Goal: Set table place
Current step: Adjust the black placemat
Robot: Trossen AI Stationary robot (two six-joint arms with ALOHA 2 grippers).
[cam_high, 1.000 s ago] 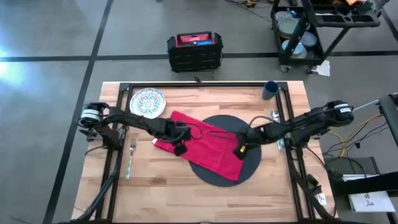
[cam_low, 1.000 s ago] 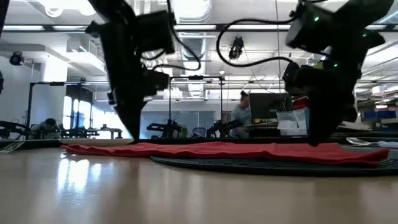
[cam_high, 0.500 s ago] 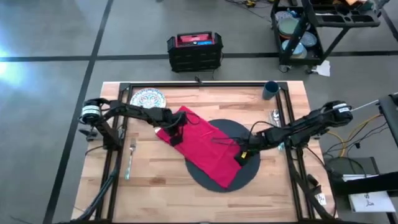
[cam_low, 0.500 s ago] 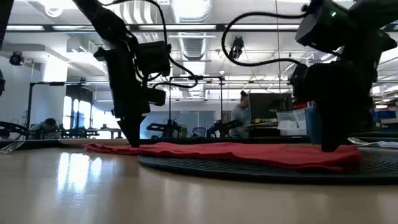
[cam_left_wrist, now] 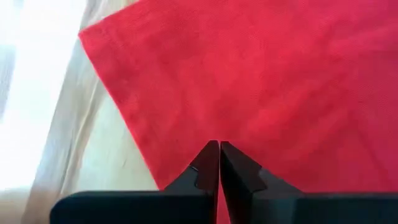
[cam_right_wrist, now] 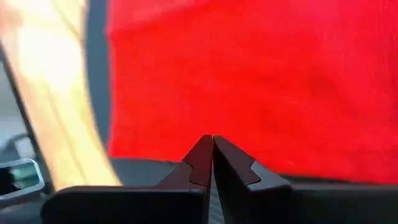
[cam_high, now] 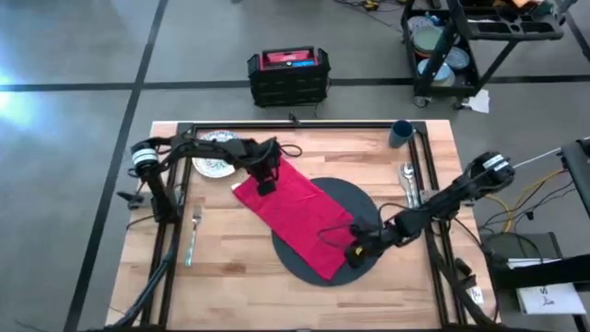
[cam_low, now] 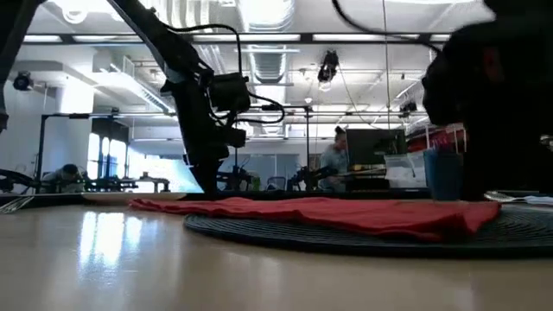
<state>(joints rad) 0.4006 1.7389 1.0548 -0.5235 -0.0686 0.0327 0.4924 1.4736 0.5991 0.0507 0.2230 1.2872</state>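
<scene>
The left pincer (cam_high: pixel 265 187) sits at the far-left corner of the red napkin (cam_high: pixel 295 214), and in its wrist view we see its 2 fingers (cam_left_wrist: pixel 208 165) pressed together with no gap, tips down against the red cloth near the napkin's edge. We cannot tell whether any fabric is nipped between them; they read as clenched. The right pincer (cam_high: pixel 354 255) is at the napkin's near-right end, over the round dark grey mat (cam_high: pixel 369 207); its 2 fingers (cam_right_wrist: pixel 205 158) are likewise clenched tight, tips meeting right at the boundary where the red cloth ends and the dark mat shows.

The napkin lies flat and diagonal on the wooden table (cam_high: pixel 240 277), its far-left part on bare planks and the rest spread across the mat. In the low view it forms a thin red layer (cam_low: pixel 346 212) on the mat (cam_low: pixel 259 231).

Around it we see the small patterned plate (cam_high: pixel 210 166) at the far left, partly under the left arm, a fork (cam_high: pixel 194 233) near the left rail, silver cutlery (cam_high: pixel 407 183) by the right rail, and the dark blue cup (cam_high: pixel 401 134) at the far-right corner.
</scene>
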